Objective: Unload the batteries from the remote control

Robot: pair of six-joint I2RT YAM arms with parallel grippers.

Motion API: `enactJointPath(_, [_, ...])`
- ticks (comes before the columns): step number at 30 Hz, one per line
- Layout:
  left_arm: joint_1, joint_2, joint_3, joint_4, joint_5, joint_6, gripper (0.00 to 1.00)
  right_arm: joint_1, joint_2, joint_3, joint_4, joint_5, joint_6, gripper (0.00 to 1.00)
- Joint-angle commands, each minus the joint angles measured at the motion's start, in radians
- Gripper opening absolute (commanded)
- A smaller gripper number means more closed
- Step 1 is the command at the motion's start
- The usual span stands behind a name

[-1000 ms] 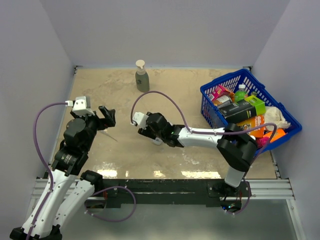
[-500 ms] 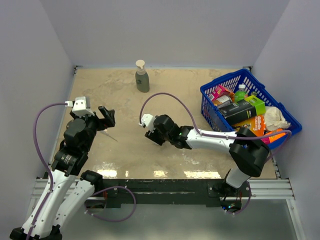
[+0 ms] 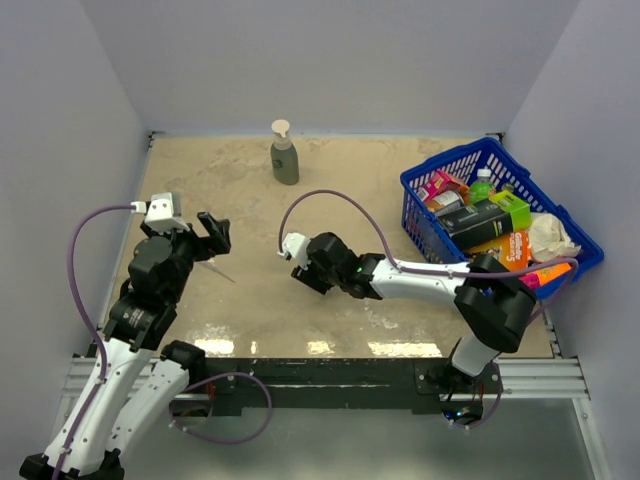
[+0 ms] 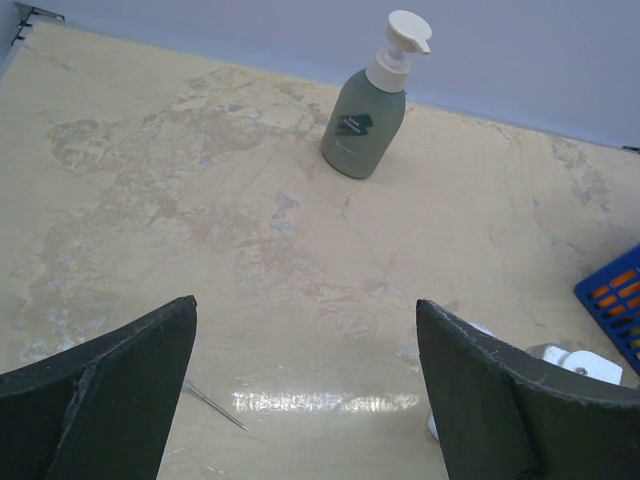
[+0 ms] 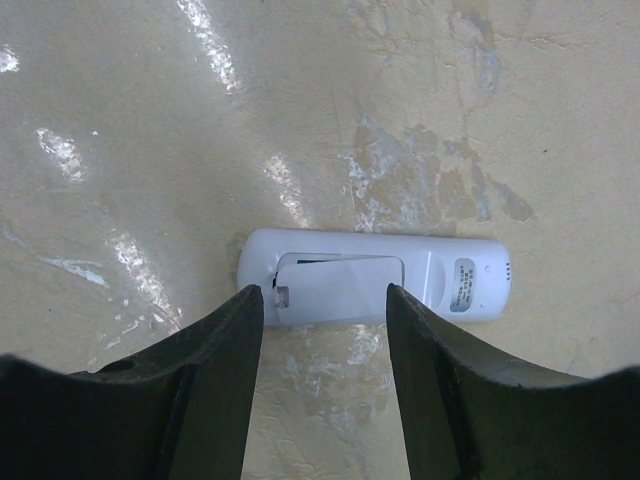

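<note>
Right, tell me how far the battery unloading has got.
Done: nothing that shows. The slim light grey-white plastic remote control lies back-up, its flat white rectangular cover still sitting in the recess, and no green batteries are in sight. In hand: the open right gripper hovers over the cover end. The left gripper hangs open to the side. Left: remove the cover, take the batteries out.

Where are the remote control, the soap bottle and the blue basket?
remote control (image 5: pixel 428 278): right wrist view, on its white back beside the hatch.
soap pump bottle (image 4: pixel 362 130): left wrist view, on its green body.
blue basket (image 3: pixel 447 160): top external view, on its far-left rim.
</note>
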Motion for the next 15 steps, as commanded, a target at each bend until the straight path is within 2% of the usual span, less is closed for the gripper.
enactJointPath(1, [-0.002, 0.004, 0.014, 0.019, -0.006, -0.004, 0.94, -0.003, 0.012, 0.000, 0.005, -0.012, 0.012, 0.54])
enactJointPath(9, [-0.002, 0.004, 0.014, 0.021, -0.006, -0.004, 0.94, -0.003, 0.046, -0.001, 0.005, 0.013, 0.003, 0.56])
enactJointPath(15, [-0.002, 0.007, 0.013, 0.022, -0.005, -0.004, 0.94, -0.001, 0.057, 0.002, 0.004, 0.045, -0.008, 0.52])
